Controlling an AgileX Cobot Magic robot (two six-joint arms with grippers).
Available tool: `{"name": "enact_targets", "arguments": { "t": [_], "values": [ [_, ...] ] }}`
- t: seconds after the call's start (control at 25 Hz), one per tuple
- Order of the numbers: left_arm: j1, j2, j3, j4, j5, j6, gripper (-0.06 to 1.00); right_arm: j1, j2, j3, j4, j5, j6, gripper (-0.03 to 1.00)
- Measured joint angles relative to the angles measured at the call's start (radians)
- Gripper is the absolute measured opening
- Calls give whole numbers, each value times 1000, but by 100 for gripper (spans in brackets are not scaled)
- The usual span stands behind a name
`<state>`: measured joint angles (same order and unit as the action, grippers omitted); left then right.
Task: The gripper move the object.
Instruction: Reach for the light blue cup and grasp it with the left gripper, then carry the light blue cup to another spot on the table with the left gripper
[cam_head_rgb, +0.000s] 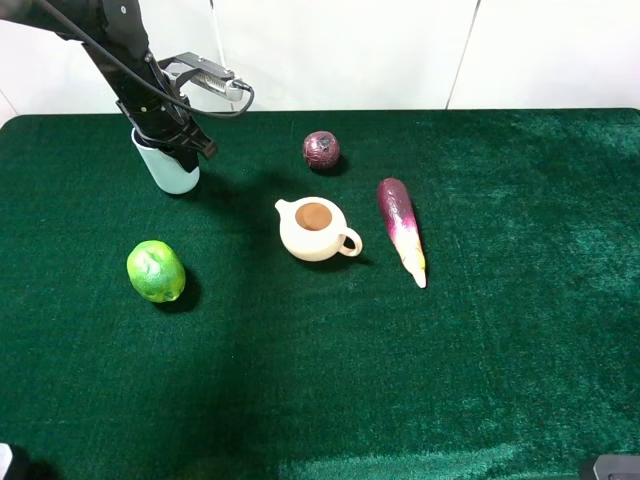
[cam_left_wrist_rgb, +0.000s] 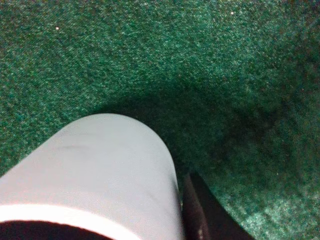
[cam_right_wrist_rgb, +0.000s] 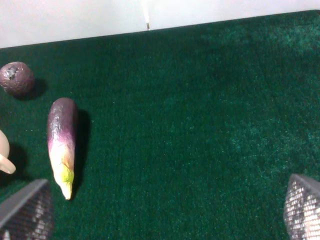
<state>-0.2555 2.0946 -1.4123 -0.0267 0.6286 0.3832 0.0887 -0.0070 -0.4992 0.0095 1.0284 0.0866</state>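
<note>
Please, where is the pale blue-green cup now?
In the high view the cup stands at the far left of the green table, near its back edge, beneath the left gripper, behind the green fruit.

Rear L: cup (cam_head_rgb: 172, 172), lime (cam_head_rgb: 155, 271) in frt of it. Teapot (cam_head_rgb: 312, 232) ctr; small fruit (cam_head_rgb: 321, 149) behind, eggplant (cam_head_rgb: 400, 228) to its R.

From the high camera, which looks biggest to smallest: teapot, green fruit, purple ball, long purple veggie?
Biggest: teapot and long purple veggie, hard to rank; one is wider, the other longer.
Next: green fruit.
Smallest: purple ball.
</note>
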Motion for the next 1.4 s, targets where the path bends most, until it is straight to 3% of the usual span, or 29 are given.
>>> {"name": "enact_targets", "arguments": {
  "t": [0.92, 1.4],
  "values": [
    [0, -117, 0, 18, 106, -11, 9, 0, 0, 0, 1, 0, 0, 69],
    [0, -140, -107, 18, 323, -85, 9, 0, 0, 0, 1, 0, 0, 69]
  ]
}}
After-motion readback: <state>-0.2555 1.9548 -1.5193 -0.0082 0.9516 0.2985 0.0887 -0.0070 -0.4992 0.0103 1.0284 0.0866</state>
